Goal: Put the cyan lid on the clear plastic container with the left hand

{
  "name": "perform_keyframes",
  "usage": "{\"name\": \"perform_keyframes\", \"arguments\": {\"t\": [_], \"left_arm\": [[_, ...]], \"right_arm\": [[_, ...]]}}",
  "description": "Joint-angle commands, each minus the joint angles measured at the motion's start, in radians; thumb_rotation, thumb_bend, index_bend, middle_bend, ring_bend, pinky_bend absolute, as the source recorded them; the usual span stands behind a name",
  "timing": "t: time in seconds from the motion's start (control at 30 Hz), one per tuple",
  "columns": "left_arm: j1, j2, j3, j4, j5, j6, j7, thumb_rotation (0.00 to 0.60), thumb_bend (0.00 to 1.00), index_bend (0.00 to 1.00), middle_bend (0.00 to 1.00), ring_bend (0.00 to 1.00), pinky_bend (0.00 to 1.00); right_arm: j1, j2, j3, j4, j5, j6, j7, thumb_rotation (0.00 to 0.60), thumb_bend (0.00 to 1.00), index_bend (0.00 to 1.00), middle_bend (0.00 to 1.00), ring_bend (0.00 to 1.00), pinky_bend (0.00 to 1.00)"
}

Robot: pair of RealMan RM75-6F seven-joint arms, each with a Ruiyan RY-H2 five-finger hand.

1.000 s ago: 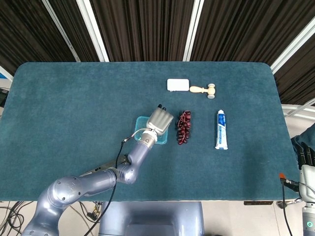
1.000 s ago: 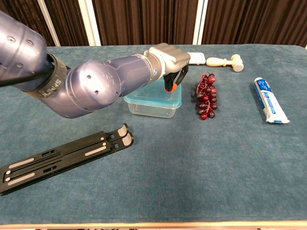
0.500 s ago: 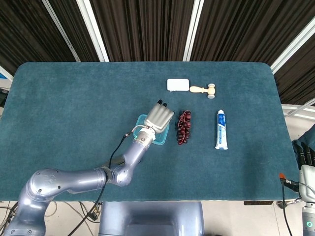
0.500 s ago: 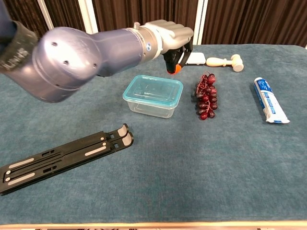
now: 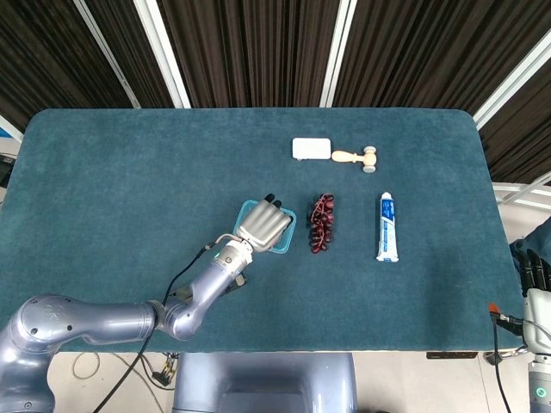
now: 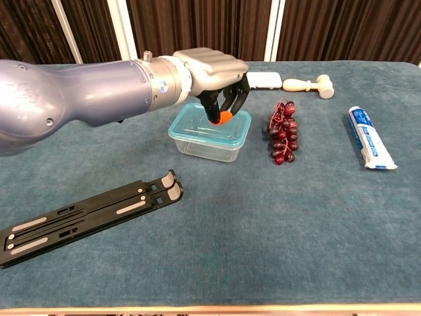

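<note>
The cyan lid [image 6: 212,124] sits on top of the clear plastic container [image 6: 209,143], right under the left hand [image 6: 212,68], which hangs above it with fingers curled down and holding nothing. The box's long side runs left to right. The hand was lifted up by the grapes [image 6: 282,131] 0.5 seconds ago and is now low over the lid.

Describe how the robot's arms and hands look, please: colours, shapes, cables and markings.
The left arm is a thick rounded shell in glossy blue-grey metallic, with a silver wrist ring. The left hand is light silver-grey, with dark fingers and an orange fingertip. A thin black cable runs along the forearm. The right hand looks dark, on a pale grey wrist.
</note>
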Motion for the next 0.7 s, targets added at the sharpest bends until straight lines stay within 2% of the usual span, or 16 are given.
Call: {"name": "perform_keyframes", "arguments": {"t": [0.03, 0.3, 0.7], "left_arm": [[0.004, 0.000, 0.006, -0.002, 0.009, -0.005, -0.006, 0.600, 0.53, 0.66, 0.56, 0.30, 0.21], [0.009, -0.010, 0.028, 0.015, -0.005, -0.019, 0.004, 0.600, 0.53, 0.66, 0.56, 0.30, 0.21], [0.006, -0.034, 0.028, 0.031, 0.010, -0.033, -0.012, 0.600, 0.53, 0.66, 0.56, 0.30, 0.21]], "right_arm": [[0.000, 0.000, 0.000, -0.001, 0.001, 0.000, -0.001, 0.600, 0.29, 0.06, 0.04, 0.03, 0.00], [0.000, 0.003, 0.000, -0.002, 0.001, -0.003, 0.001, 0.600, 0.29, 0.06, 0.04, 0.03, 0.00], [0.000, 0.002, 0.000, -0.002, 0.003, -0.003, 0.000, 0.600, 0.29, 0.06, 0.04, 0.03, 0.00]]}}
